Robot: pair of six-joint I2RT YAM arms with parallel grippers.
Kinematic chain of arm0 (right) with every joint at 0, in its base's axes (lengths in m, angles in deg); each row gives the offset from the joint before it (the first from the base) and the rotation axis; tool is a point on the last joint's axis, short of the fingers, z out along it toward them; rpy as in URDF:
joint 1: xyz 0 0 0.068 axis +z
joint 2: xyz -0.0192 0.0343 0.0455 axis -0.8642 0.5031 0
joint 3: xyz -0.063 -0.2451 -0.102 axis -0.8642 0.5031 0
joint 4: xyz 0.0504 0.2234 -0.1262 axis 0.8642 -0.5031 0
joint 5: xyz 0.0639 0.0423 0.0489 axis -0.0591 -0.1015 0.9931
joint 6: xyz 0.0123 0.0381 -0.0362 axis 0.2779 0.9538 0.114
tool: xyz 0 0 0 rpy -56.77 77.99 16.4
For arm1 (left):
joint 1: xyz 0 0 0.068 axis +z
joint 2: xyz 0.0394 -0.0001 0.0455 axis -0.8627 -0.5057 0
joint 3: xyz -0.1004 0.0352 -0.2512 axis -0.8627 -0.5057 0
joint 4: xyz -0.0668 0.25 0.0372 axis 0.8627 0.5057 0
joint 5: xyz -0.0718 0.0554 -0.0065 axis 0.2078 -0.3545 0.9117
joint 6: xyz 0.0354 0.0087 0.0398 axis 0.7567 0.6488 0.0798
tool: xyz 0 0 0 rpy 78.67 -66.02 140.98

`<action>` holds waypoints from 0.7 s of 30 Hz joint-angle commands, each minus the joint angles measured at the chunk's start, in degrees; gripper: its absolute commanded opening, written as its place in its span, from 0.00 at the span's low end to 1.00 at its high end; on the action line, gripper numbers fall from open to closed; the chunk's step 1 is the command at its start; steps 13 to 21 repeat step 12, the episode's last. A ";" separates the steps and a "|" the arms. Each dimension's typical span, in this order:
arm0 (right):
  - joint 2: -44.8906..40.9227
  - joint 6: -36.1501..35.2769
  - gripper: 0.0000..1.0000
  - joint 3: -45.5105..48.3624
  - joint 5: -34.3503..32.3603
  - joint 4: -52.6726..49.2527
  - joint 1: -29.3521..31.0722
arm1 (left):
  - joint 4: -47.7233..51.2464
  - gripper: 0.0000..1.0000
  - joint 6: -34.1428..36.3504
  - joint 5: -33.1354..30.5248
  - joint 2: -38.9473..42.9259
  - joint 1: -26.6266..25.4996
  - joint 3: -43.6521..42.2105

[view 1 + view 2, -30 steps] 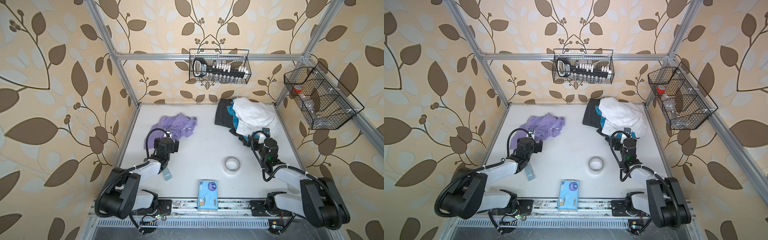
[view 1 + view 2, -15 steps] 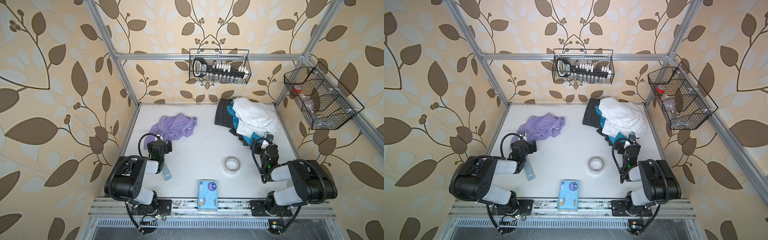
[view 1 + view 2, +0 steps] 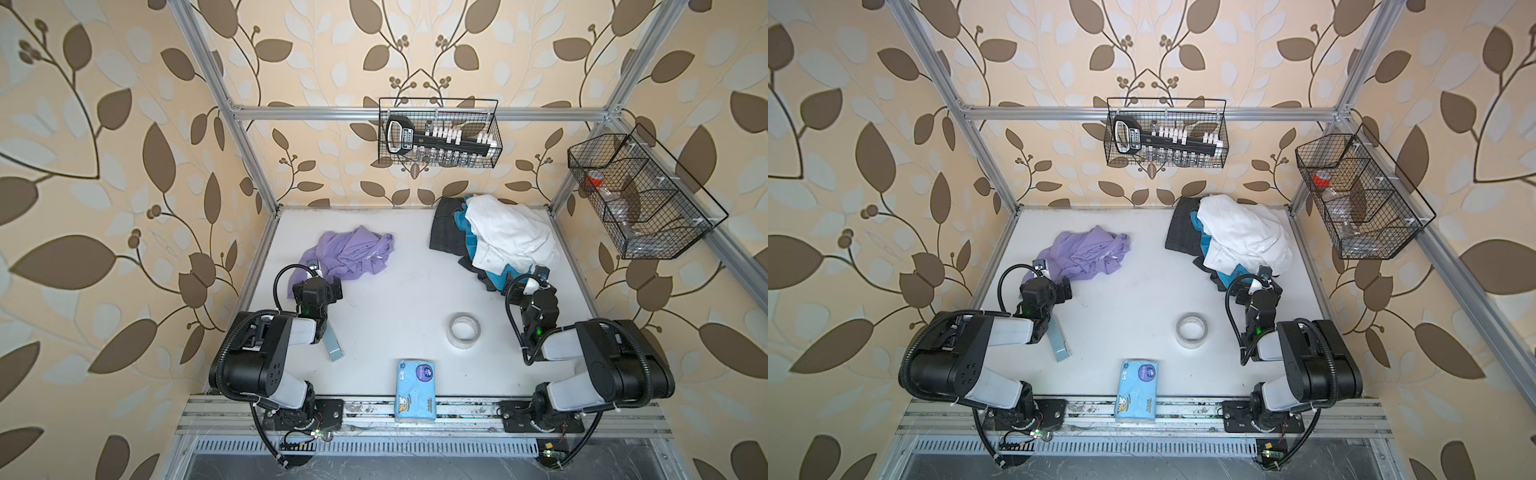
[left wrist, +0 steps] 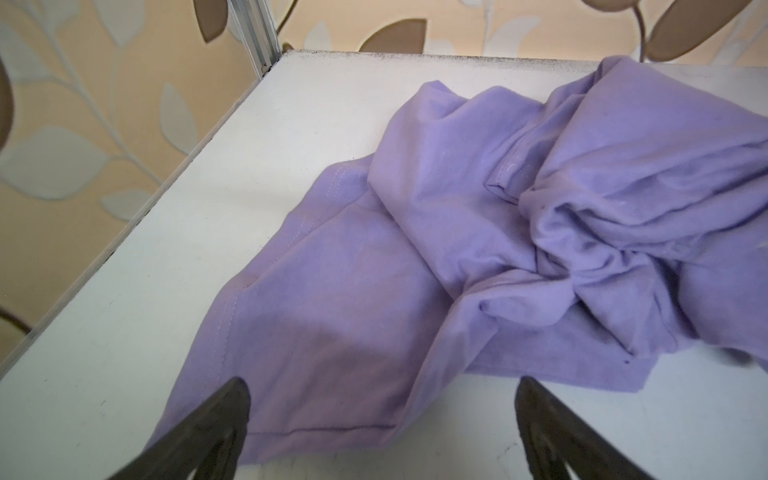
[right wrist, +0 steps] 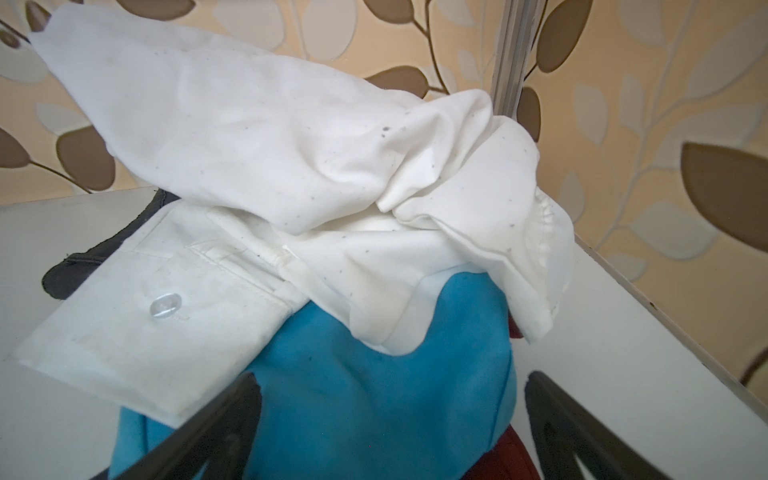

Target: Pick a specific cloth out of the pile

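In both top views a white table (image 3: 395, 299) fills the middle of the frame. It is fenced by an aluminium frame (image 3: 415, 113) and backed by leaf-patterned wallpaper (image 3: 104, 166). The cloth (image 3: 353, 253), lilac and crumpled, lies alone at centre left. It is well apart from the pile (image 3: 507, 237) in the table's upper right corner. A tape roll (image 3: 464, 330) sits lower right of centre and a blue packet (image 3: 415, 384) lies at the bottom edge. A grey strip (image 3: 332, 345) lies just beside the left arm (image 3: 266, 345). The right arm (image 3: 602, 353) reaches up to the pile's lower edge. A wire basket (image 3: 438, 133) hangs at top centre and a second basket (image 3: 640, 199) at the right.

In a top view the second basket holds something red (image 3: 1322, 178), too small to identify. In both top views the wrist housings cover the fingers.

In the left wrist view the left gripper (image 4: 380, 384) has its fingers spread wide over the cloth's near hem. Whether they touch it cannot be told. The cloth runs out of frame.

In the right wrist view the right gripper (image 5: 395, 382) is likewise spread wide, with the teal cloth (image 5: 374, 395) lying between the fingers. Above it drapes the white shirt (image 5: 291, 145), with a clear button (image 5: 166, 304) on its cuff. Dark grey fabric (image 5: 83, 266) and a maroon piece (image 5: 515, 453) show only as slivers. Contact with the fabric is unclear.
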 commanded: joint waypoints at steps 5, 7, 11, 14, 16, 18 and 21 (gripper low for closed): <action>0.24 0.63 1.00 -0.91 0.68 1.52 -0.18 | -0.79 0.99 -1.16 -0.71 0.33 0.52 1.02; 0.33 0.62 1.00 -1.01 0.70 1.55 -0.19 | -0.79 0.99 -1.12 -0.77 0.33 0.53 0.97; 0.11 0.63 1.00 -0.93 0.74 1.50 -0.19 | -0.79 0.99 -1.19 -0.78 0.33 0.54 0.97; 0.09 0.63 1.00 -0.93 0.70 1.49 -0.19 | -0.79 0.99 -1.17 -0.77 0.33 0.52 0.97; 0.09 0.63 1.00 -0.93 0.70 1.49 -0.19 | -0.79 0.99 -1.17 -0.77 0.33 0.52 0.97; 0.09 0.63 1.00 -0.93 0.70 1.49 -0.19 | -0.79 0.99 -1.17 -0.77 0.33 0.52 0.97; 0.09 0.63 1.00 -0.93 0.70 1.49 -0.19 | -0.79 0.99 -1.17 -0.77 0.33 0.52 0.97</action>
